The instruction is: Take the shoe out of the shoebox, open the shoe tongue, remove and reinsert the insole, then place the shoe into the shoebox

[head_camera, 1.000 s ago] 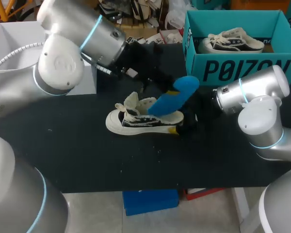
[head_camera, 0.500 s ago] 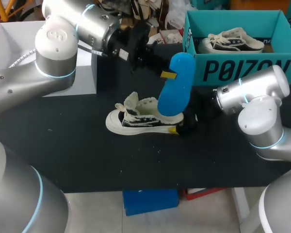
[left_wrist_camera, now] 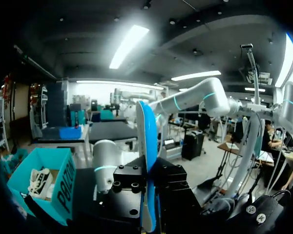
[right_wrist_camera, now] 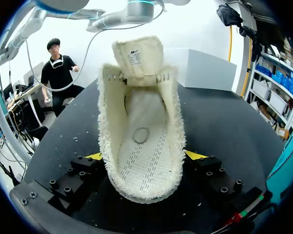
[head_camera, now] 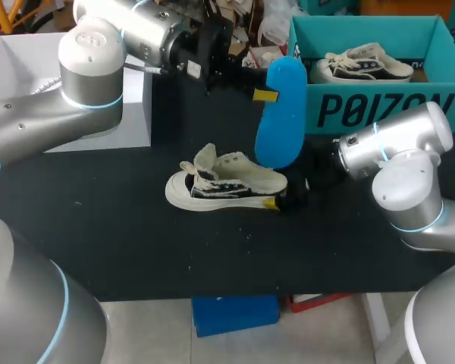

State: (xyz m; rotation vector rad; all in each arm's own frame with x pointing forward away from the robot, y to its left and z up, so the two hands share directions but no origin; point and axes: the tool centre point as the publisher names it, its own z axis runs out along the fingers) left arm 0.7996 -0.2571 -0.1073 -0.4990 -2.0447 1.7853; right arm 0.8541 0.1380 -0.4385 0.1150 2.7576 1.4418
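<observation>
Overhead, left gripper (head_camera: 262, 95) pinches the blue insole (head_camera: 280, 114) aloft; right wrist view shows right gripper (right_wrist_camera: 144, 156) clamping the shoe (right_wrist_camera: 139, 97).

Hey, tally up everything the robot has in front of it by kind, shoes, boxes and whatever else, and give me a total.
2 shoes: table shoe, boxed shoe
1 blue insole, held up in the left gripper
1 teal shoebox
1 white box
Total: 5
</observation>
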